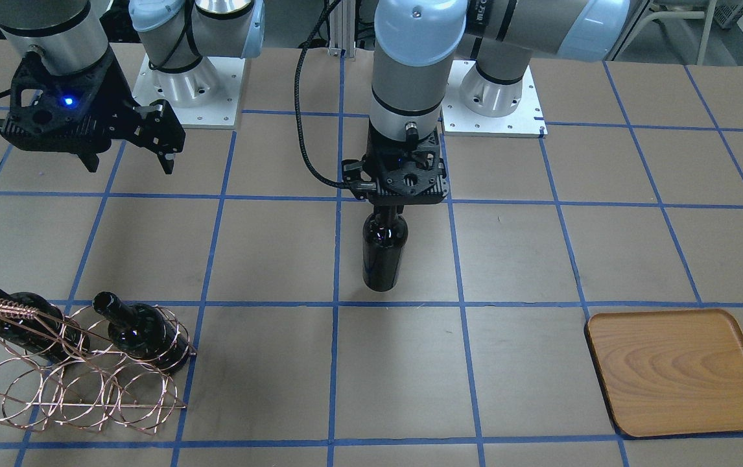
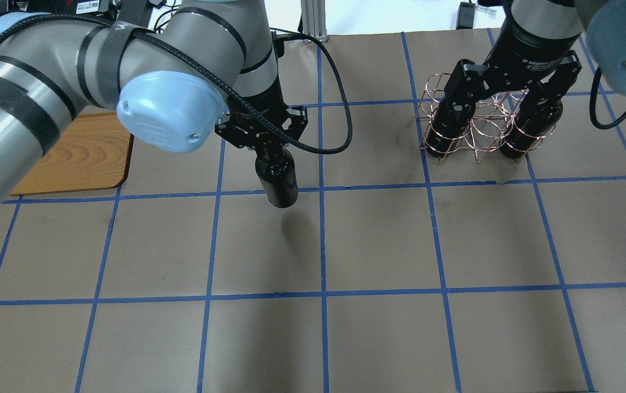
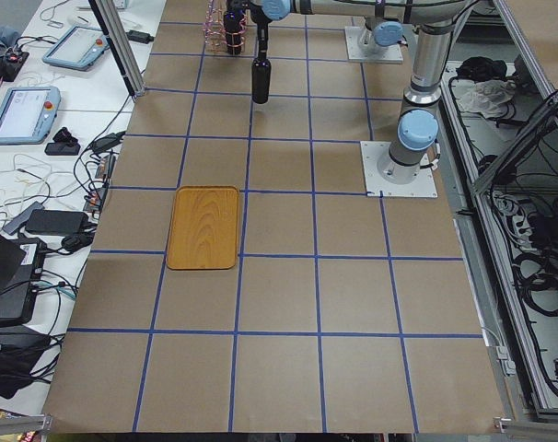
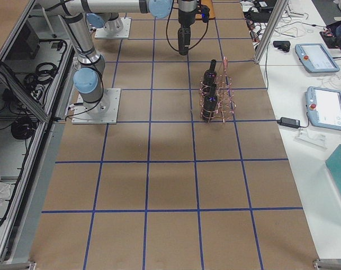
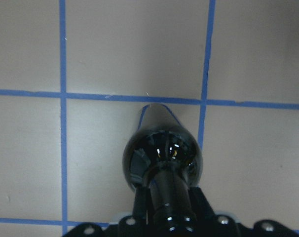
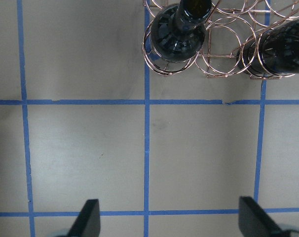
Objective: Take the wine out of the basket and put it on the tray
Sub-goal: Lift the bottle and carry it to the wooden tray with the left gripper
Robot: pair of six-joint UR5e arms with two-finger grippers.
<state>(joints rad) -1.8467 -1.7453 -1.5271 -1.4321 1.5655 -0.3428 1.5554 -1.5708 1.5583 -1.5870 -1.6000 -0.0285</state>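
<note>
Transit. Squarish light-brown wooden tray (image 2: 72,158) waits at nine o'clock of your left gripper (image 2: 265,148), clenched on the neck of a glossy near-black glass wine bottle (image 2: 279,183), hung upright to clear the table (image 2: 378,245). Two o'clock: rose-copper wire basket (image 2: 477,134), two bottles (image 6: 176,39) inside; right gripper (image 6: 170,221) spread above.

A brown-papered desk (image 1: 268,246), ruled into squares by blue tape (image 1: 333,376), fills the work cell. On the white side desk (image 3: 86,101) beside it, two grey teach pendants (image 3: 21,113) lie screens up among loose cables (image 3: 95,166). An aluminium post (image 3: 120,51) stands at the edge. More black cabling (image 3: 537,267) coils along the opposite side.
</note>
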